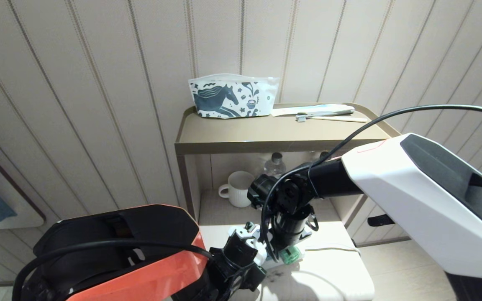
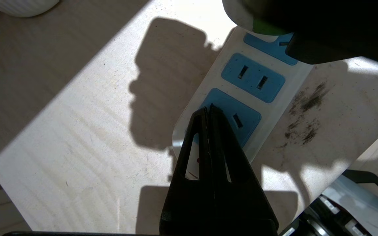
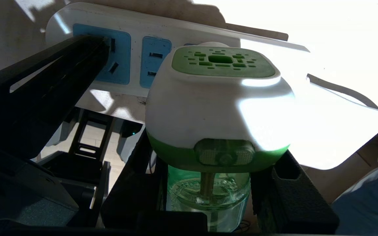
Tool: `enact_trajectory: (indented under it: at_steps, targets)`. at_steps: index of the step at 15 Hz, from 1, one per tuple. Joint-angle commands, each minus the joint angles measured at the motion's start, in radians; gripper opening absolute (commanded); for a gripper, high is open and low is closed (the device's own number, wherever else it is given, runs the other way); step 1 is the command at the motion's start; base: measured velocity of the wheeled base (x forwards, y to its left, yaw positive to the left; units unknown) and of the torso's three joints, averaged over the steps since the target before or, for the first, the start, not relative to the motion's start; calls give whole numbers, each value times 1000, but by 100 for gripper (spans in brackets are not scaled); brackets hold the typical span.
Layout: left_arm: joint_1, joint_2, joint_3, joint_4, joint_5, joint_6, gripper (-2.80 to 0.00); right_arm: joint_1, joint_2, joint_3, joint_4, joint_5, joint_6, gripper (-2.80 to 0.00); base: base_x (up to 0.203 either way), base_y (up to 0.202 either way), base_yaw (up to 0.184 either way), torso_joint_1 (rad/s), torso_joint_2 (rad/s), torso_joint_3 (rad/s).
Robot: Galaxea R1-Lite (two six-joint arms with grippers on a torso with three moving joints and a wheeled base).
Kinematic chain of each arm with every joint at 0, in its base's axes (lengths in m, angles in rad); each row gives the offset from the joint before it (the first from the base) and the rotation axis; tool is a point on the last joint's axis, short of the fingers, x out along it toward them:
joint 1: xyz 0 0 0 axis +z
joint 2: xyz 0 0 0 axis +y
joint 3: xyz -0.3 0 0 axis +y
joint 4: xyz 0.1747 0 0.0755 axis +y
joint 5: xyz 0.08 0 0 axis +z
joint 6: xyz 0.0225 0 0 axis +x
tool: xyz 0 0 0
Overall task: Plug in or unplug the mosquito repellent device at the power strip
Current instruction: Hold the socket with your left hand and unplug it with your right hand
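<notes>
The white power strip (image 2: 271, 108) with light-blue sockets lies on a pale table (image 2: 77, 137). My left gripper (image 2: 209, 109) is shut, its joined tips resting on the strip's end socket; in the right wrist view its black fingers (image 3: 61, 75) cover that socket. The mosquito repellent device (image 3: 221, 98), white with a green vented top and a translucent green bottle (image 3: 208, 196), stands over the far socket of the strip (image 3: 136, 36). My right gripper (image 3: 214, 170) is shut on its bottle and lower body. The prongs are hidden. In the head view both grippers meet at the device (image 1: 291, 255).
Behind the table stands a tan open cabinet (image 1: 266, 140) with a white mug (image 1: 241, 188) and a clear bottle (image 1: 273, 165) inside. On top lie a horse-print pouch (image 1: 232, 96) and a wrapped toothbrush (image 1: 320, 110). The strip's cord (image 1: 337, 249) runs right. A dark smudge (image 2: 307, 108) marks the table.
</notes>
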Motion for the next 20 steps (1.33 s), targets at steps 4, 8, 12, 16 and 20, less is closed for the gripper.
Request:
enact_trajectory:
  at_steps: [4,8,12,16,20]
  targets:
    - [-3,2,2,-3,2,1,-280,1,-23,-3,2,-3,2,-280,0,0,0,0,0,0]
    - [-9,2,-1,-3,17,4,-280,3,-27,13,2,-3,3,-280,0,0,0,0,0,0]
    - [-9,2,-2,-3,21,16,-280,11,-17,1,0,-3,0,-280,0,0,0,0,0,0]
    - [-11,5,-14,3,18,39,-280,11,-25,0,0,0,-3,-280,0,0,0,0,0,0]
    - [-11,6,-17,-1,17,39,-280,9,-11,0,-1,9,5,-280,0,0,0,0,0,0]
